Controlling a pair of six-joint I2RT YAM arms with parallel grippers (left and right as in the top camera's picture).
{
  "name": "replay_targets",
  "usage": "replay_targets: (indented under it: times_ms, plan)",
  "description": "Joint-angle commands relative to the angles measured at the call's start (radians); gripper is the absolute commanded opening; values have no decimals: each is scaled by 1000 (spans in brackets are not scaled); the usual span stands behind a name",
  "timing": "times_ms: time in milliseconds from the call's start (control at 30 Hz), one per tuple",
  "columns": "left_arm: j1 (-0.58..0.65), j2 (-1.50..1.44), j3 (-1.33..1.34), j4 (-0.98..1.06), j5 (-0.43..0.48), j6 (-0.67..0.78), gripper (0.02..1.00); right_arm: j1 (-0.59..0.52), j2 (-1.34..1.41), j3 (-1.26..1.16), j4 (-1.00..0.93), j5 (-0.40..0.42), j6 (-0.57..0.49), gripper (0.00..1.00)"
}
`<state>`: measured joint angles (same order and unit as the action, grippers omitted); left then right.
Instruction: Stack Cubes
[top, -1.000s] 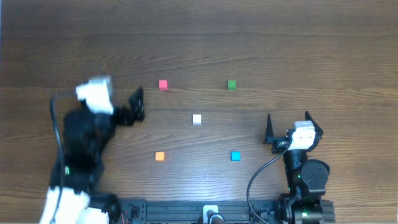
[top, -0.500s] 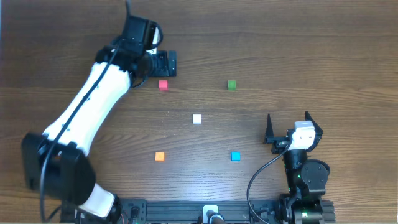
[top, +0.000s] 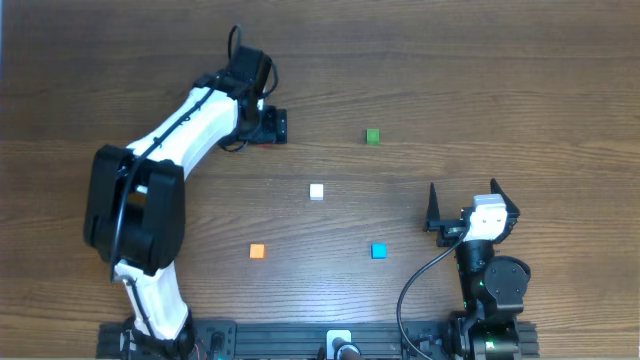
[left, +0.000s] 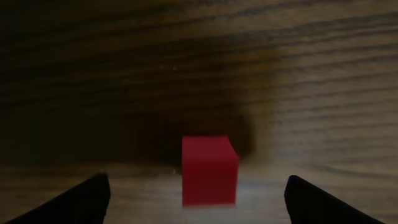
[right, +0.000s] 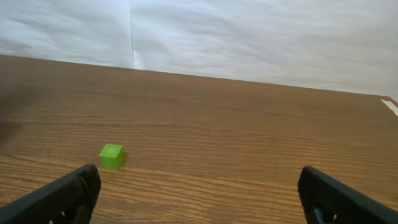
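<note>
We're seeing the left arm reaching far up the table (top: 560, 80), with the left tool (top: 279, 127) sitting right over the red cube (left: 209, 169). In the left wrist view the cube is resting flat on the wood, roughly midway between the 2 fingers (left: 81, 199). Both are standing well off its sides, so this tool is spread wide and gripping nothing. A dark shadow is lying on the table around and behind the cube.

The right arm is sitting folded close to its base at the lower right of the top view. The right tool (top: 463, 193) is pointing up the table, fingers spread wide as well, holding nothing. Its wrist view is looking across the wood at the green cube (right: 112, 156), which is sitting well ahead of it.

Layout from the top view:
- The green cube is lying in the far row, level with the left tool and off to its right.
- The white cube (top: 316, 191) is sitting near the middle of the table, between the far row and the near row.
- The orange cube (top: 257, 251) and the blue cube (top: 378, 251) are making up the near row: orange on the left arm's side, blue near the right tool.

All 5 cubes are sitting singly on the table, well apart from each other.
</note>
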<state>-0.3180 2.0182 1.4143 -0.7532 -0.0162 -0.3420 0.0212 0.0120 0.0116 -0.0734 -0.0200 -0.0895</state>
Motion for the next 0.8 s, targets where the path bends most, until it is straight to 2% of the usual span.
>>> replay_targets:
  times_ms: [33,167,400,800]
  plan:
    - [-1,45,20,32,-11,-14,886,2,-6,-6,0,2,-5,991]
    - [-1,47,20,40,-11,-14,851,2,-6,-6,0,2,-5,993]
    - [-3,47,20,40,-7,-14,691,2,-6,-6,0,2,-5,993]
    - [-23,66,20,58,-7,-14,595,2,-6,-6,0,2,-5,993]
